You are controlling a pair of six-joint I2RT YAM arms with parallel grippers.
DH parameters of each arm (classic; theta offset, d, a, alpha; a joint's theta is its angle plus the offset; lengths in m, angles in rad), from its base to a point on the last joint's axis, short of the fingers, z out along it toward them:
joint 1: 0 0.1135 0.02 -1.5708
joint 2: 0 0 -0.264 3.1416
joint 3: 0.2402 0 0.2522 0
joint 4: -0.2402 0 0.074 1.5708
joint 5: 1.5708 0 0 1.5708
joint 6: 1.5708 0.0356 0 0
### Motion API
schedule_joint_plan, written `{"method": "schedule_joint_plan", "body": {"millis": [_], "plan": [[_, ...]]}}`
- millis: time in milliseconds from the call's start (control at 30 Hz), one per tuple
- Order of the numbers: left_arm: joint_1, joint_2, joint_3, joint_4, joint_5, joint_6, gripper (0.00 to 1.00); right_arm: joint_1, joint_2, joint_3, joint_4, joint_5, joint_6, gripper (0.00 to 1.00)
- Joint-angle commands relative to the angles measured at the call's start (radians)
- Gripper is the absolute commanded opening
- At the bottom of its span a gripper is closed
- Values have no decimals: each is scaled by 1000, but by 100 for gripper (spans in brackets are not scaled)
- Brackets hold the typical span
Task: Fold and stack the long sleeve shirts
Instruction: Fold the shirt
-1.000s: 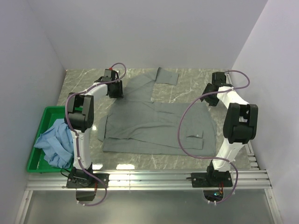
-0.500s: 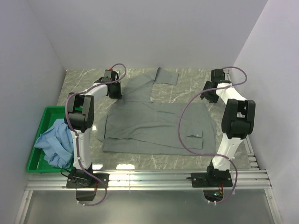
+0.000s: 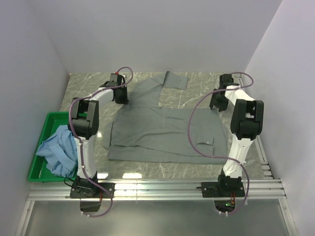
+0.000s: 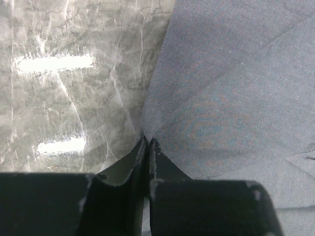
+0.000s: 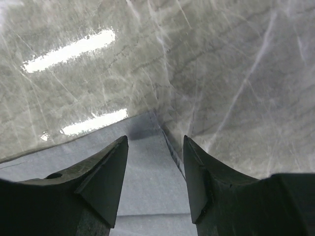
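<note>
Right end effector [image 5: 155, 141], jaws apart, has shifted over grey-green shirt [image 3: 157, 132].

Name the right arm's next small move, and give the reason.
Probably lower the right gripper and close on the grey-green shirt corner lying between its open jaws. The left gripper is shut on the shirt's other far edge, so both arms could then lift the fold together.

No legible text, label, brand, number or sign on anything.

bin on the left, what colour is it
The bin is bright green; top external view shows it best.
</note>
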Motion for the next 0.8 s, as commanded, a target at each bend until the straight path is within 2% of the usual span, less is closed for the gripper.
{"method": "schedule_joint_plan", "body": {"millis": [0,267,367,400,467,567,767], "plan": [[-2,-7,-19,0,-17,1,9,15,36,58,-40,-20,-38,56],[-2,-4,-24,6,-25,-1,9,23,73,76,-57,-48,-60,41],[-2,-5,-24,6,-28,1,9,26,79,85,-66,-46,-70,29],[-2,-7,-25,5,-31,1,9,26,79,89,-70,-46,-73,20],[-2,-11,-30,12,-37,2,8,26,74,95,-71,-46,-75,10],[1,-25,-28,20,-66,7,1,24,59,110,-71,-62,-75,8],[10,-85,-42,55,-88,5,1,26,11,144,-72,-51,-67,0]]}}
